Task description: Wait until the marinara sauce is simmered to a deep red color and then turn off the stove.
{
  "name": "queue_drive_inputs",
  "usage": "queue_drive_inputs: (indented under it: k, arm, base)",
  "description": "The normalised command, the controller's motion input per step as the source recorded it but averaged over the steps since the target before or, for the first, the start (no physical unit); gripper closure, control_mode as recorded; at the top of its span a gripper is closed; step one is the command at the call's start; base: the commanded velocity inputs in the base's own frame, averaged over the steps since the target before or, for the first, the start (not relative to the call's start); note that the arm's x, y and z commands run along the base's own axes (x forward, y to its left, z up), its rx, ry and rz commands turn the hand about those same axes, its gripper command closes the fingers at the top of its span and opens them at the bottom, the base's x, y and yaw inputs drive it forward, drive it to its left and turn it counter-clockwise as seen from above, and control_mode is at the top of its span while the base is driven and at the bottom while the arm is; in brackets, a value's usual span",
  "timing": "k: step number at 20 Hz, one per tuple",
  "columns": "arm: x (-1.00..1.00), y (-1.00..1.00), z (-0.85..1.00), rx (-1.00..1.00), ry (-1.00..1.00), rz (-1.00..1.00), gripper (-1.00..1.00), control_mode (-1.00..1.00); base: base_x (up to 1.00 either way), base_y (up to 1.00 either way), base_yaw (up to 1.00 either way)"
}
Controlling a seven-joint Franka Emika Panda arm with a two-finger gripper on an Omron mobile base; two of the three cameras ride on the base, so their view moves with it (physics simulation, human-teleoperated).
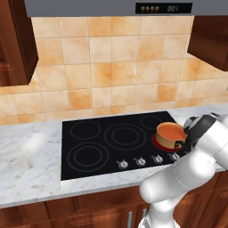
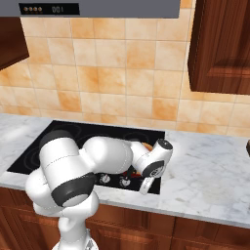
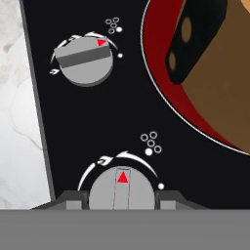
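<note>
Your gripper (image 3: 122, 199) straddles a knob (image 3: 122, 188) at the stove's (image 1: 89, 133) front edge, seemingly clamping it.

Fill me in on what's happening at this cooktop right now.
A white Franka arm has reached down to the front right of the stove, with its end effector straddling one knob in the hand view. A second knob sits further along the row. Just beside them, the burner under the copper pot glows red, so it is on. The marinara sauce in the pot looks orange-red. Whether the fingers actually grip the knob cannot be told.
</note>
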Motion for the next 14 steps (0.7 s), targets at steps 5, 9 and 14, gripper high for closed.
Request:
queue_drive_inputs:
  k: [5,9,14]
  arm:
    - [0.00,0.00,0.00,0.00,0.00,0.00,1.00,-1.00]
    - [0.00,0.00,0.00,0.00,0.00,0.00,1.00,-1.00]
    - [0.00,0.00,0.00,0.00,0.00,0.00,1.00,-1.00]
  base:
    - [0.00,0.00,0.00]
    - [0.00,0.00,0.00]
    - [0.00,0.00,0.00]
